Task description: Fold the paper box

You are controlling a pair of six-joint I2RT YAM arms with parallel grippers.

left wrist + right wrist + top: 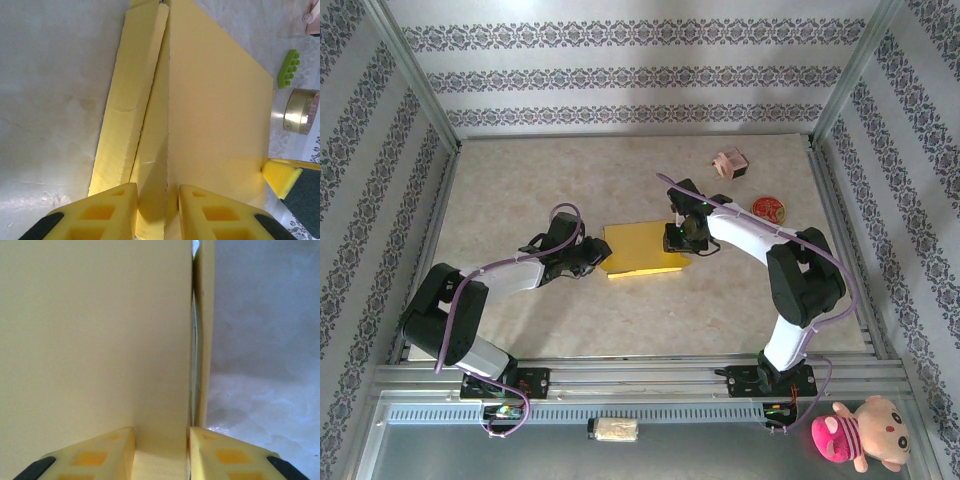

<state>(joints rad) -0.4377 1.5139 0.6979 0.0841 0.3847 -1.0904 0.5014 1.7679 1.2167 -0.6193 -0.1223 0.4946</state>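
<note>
Patterned wallpaper closes in three sides of a pale, marbled desk (520,190). Near its middle lies the paper box (642,250), partly folded with its yellow side up. The left hand (592,256) sits at the box's left edge. In its wrist view, its yellow fingers (107,215) stand a narrow gap apart on either side of a long folded flap running along that edge. Whether they actually press on the flap I cannot tell. The right hand (678,238) is at the box's far right corner. In its own wrist view, its fingers (100,450) are pinching a strip of the yellow cardboard that fills the gap between them, with a side flap standing just beside it. Beyond the box, toward the back right, a small pink box (730,163) and a round red-and-gold tin (769,209) rest well apart from it. A green toothed block (288,68) lies near the tin. A pink plush toy (855,432) sits off the desk by the right arm's base.
</note>
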